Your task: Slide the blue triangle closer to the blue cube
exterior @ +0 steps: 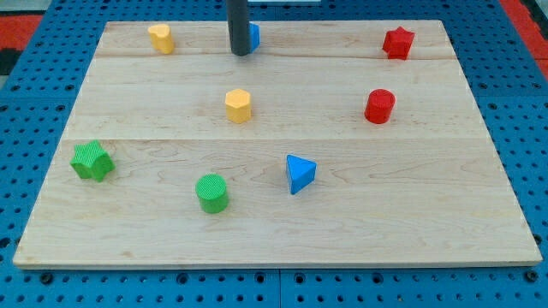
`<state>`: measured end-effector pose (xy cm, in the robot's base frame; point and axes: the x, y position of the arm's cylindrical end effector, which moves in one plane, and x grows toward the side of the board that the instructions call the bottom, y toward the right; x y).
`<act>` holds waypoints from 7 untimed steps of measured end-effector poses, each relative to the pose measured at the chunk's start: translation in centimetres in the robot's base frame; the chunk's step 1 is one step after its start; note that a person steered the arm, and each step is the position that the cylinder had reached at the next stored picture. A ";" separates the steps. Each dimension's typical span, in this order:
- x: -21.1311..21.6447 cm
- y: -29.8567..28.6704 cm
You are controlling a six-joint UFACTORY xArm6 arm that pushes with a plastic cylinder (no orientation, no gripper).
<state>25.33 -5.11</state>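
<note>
Blue triangle (300, 174) sits low on the board (274, 227), far from the blue cube (253, 36). My tip (241, 53) touches that cube. No pincer shows.

A pale wooden board (282, 231), made of planks joined along seams that run left to right, fills most of the view. Its grain is light and even. Beneath and around it lies a blue perforated base plate (514, 128) with regular rows of dark holes, showing past all four board edges. A red surface (19, 21) appears beyond the top corners. Lighting is even, with soft shadows.
</note>
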 end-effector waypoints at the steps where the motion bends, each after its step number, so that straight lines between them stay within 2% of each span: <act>1: 3.4 3.1; 2: 9.2 8.2; 4: 19.5 12.5; 5: 23.5 12.7; 6: 26.1 11.9; 7: 26.3 8.9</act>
<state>51.63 3.83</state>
